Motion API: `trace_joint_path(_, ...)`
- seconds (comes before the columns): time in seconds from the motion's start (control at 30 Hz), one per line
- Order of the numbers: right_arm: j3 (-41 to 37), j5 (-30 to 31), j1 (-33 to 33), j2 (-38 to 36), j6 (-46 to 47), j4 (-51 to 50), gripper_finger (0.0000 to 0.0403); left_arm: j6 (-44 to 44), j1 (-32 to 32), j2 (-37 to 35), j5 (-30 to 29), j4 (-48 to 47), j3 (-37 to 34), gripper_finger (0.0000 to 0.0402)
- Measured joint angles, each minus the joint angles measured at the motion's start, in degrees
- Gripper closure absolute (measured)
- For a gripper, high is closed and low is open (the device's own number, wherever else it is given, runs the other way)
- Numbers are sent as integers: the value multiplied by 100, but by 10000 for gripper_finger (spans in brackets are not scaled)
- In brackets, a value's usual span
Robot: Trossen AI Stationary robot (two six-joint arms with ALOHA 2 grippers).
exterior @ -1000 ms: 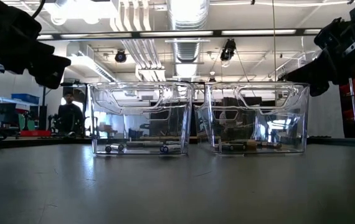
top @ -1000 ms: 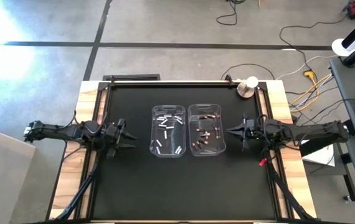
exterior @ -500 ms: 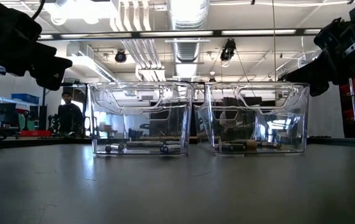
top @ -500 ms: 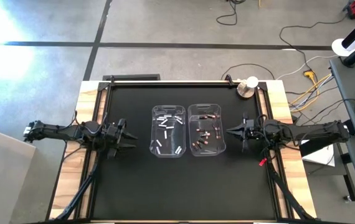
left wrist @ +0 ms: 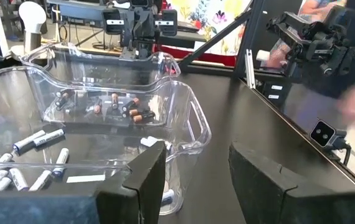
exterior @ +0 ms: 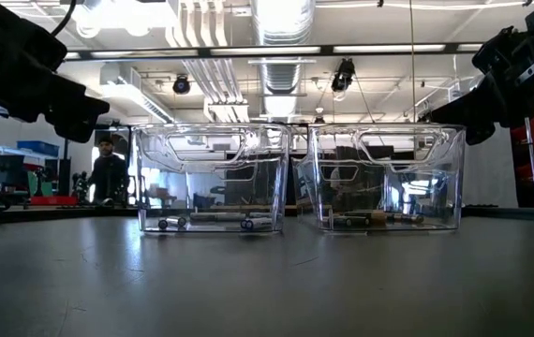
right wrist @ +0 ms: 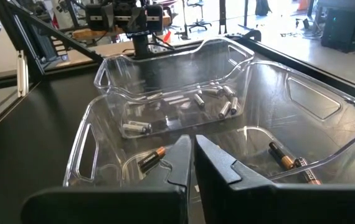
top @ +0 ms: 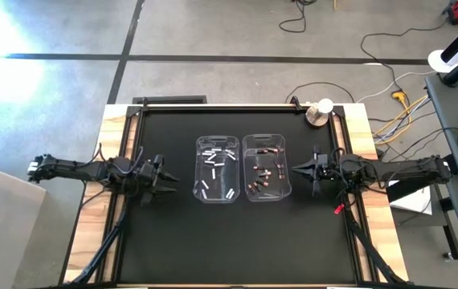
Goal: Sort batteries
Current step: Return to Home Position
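I count two clear bins, the left bin (top: 197, 172) and the right bin (top: 289, 172). There are roughly eight white batteries (top: 217, 170) and roughly ten dark batteries (top: 265, 170), too small for an exact tally. I have two claws, my left claw (top: 167, 178) and my right claw (top: 296, 168).

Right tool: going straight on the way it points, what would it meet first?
Probably the right tool hits the near wall of the clear rectangular plastic bin holding dark copper-ended batteries, though its height is unclear.
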Motion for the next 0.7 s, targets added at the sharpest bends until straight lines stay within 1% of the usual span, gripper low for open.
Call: trace_joint_path(0.7,0,0,0,0,0,-1,390,4,0,163,8,2,1,246)
